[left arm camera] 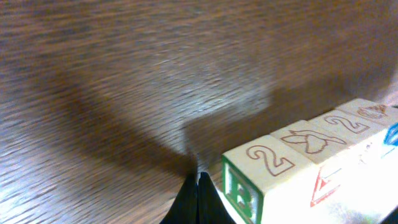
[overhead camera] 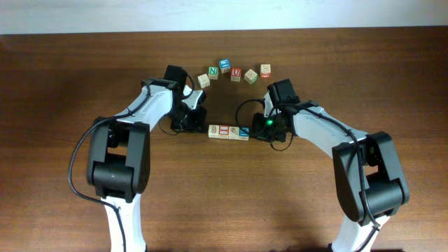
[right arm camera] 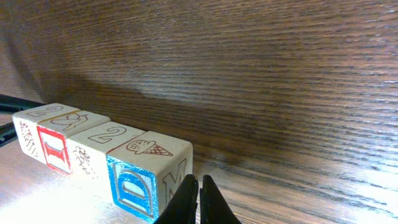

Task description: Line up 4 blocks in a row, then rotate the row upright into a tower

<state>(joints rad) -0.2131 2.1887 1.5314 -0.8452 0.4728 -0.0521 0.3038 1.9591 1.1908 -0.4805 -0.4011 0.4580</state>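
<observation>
Far left, bare wooden table (overhead camera: 49,84). Then the left gripper (overhead camera: 201,126), low over the wood at the left end of the row: claw pressed fully together, pinching nothing, dark fingertips (left arm camera: 188,204) just beside the first cube with a sliver of wood between. Next, mid-table between the two claws, the 4 blocks (overhead camera: 229,131), set in one straight row, side by side and touching. First in the row, a pale cube (left arm camera: 267,167) with a "2" on its back side and a green "B" on one side. Second, the red-bordered cube (right arm camera: 56,148), showing a red "I". Third, a second pale cube (right arm camera: 93,152), again with a "2" on its back side. Last, the blue-faced cube (right arm camera: 146,174), with an ice-cream cone on its back side and a blue "D" on top. Right of that, the right gripper (overhead camera: 257,130), likewise squeezed shut on nothing, tips down by the blue-faced cube's end face; touching or not, cannot tell. Behind the row and well apart from it, a loose arc of spare cubes (overhead camera: 250,75), among them the green "N" cube (overhead camera: 213,71) and the red "U" cube (overhead camera: 236,73).
</observation>
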